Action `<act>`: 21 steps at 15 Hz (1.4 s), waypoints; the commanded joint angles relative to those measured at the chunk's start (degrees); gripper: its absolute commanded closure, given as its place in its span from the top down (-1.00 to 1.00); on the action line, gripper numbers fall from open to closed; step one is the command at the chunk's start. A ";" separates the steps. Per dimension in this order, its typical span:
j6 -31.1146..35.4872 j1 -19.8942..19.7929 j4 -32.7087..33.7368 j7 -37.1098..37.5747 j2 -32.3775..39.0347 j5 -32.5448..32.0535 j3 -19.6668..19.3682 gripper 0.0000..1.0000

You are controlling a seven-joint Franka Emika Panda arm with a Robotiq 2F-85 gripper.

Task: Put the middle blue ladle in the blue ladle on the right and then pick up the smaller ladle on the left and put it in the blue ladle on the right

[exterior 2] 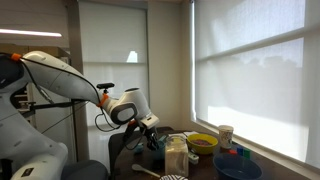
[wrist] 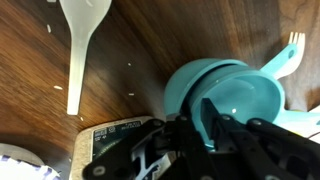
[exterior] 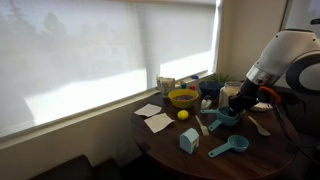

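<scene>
The gripper [exterior: 231, 108] hangs low over the right part of the round wooden table [exterior: 170, 152]. Its arm comes in from the right edge in an exterior view, and it sits right down on a blue ladle [exterior: 222, 119] lying there. In the wrist view that ladle fills the right half of the picture. Its bowl shows a double rim, as though one ladle bowl sits inside another, and a pale handle runs up to the right. One dark finger [wrist: 212, 113] reaches down inside the bowl close to its near rim, and the jaws are only a little apart, but I cannot tell whether they are opening or pinching the rim. A second blue ladle [exterior: 238, 144] lies nearer the front edge of the table, apart from the gripper, with its handle pointing left. Farther left a small light-blue box-shaped container stands by itself. At the far side sits a yellow bowl [exterior: 183, 98] with a lemon [exterior: 183, 114] just in front of it, and white napkins [exterior: 158, 123] lie to their left. A white spoon [wrist: 80, 30] lies on the bare wood, left of the ladle in the wrist view.
</scene>
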 commanded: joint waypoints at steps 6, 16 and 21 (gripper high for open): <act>2.28 0.17 -0.05 -0.35 -0.67 1.77 -0.99 0.76; 2.21 0.02 -0.30 -1.00 -2.02 1.12 -0.90 1.00; 4.17 -0.15 -0.90 -1.20 -5.08 1.00 -0.48 1.00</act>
